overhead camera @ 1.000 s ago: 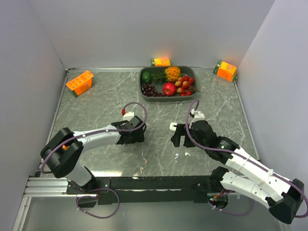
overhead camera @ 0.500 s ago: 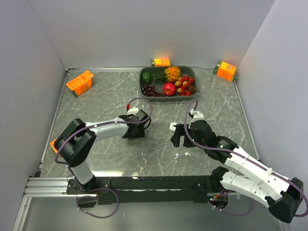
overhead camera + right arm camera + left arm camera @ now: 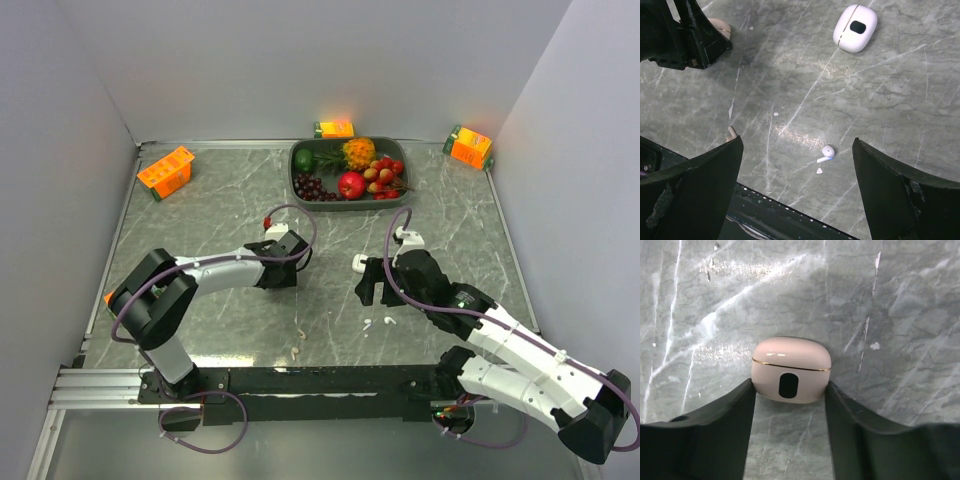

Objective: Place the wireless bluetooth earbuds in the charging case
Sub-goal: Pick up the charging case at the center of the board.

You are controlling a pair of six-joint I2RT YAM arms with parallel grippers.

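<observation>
The cream-beige charging case [image 3: 791,369] sits lid-down-closed on the marble table, and my left gripper [image 3: 789,388] is shut on it, one dark finger [image 3: 737,405] against each side. In the top view the left gripper [image 3: 283,268] covers the case; the right wrist view shows a sliver of the case [image 3: 721,28] beside it. A white earbud [image 3: 827,151] lies on the table between the wide-open fingers of my right gripper [image 3: 797,145], untouched. A beige earbud [image 3: 731,132] peeks out by the right gripper's left finger. The right gripper [image 3: 368,284] hovers above small white bits [image 3: 368,323].
A second, white closed case [image 3: 855,28] lies beyond the white earbud. Two beige earbuds [image 3: 296,349] lie near the front rail. A fruit tray [image 3: 296,172] stands at the back, with orange cartons at the left [image 3: 165,170], back [image 3: 335,128] and right [image 3: 468,146].
My left gripper shifted slightly away from the front edge and its jaws closed in from wide open onto the case. The right arm has not moved.
</observation>
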